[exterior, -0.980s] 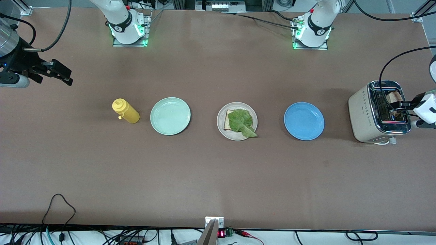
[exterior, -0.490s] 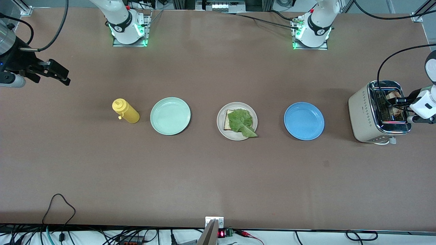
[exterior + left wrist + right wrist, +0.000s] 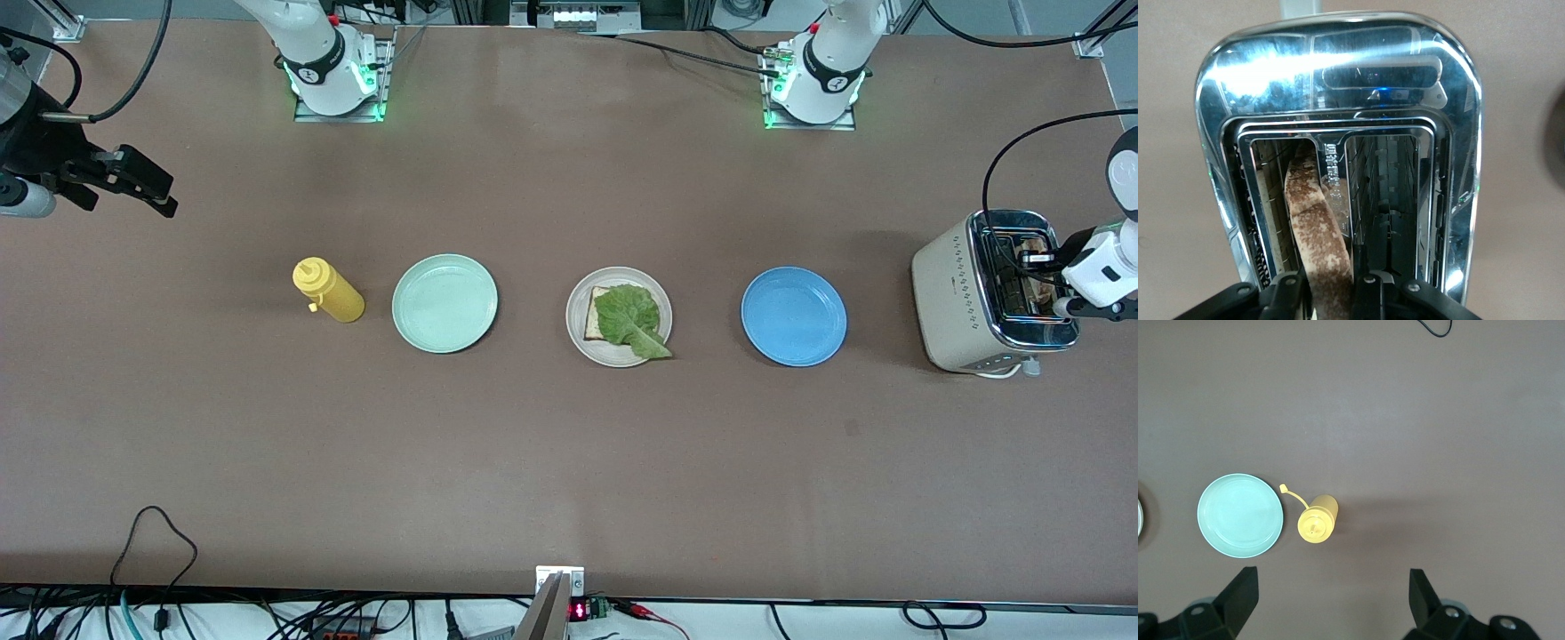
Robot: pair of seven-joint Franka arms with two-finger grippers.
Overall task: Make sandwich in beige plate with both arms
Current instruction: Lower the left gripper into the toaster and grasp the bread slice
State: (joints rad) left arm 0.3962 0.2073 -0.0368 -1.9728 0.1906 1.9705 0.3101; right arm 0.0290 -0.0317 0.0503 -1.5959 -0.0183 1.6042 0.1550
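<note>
Three plates sit in a row: a mint plate, the beige plate holding one bread slice under one lettuce leaf, and a blue plate. One yellow bottle stands beside the mint plate. The left gripper pinches a second toast slice in the toaster; the right gripper waits with jaws wide.

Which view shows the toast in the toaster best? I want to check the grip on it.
The left wrist view: the toast slice stands in one toaster slot, with the left claw closed around it. The front view shows only a brown sliver under the claw. The right wrist view doesn't show it.
</note>
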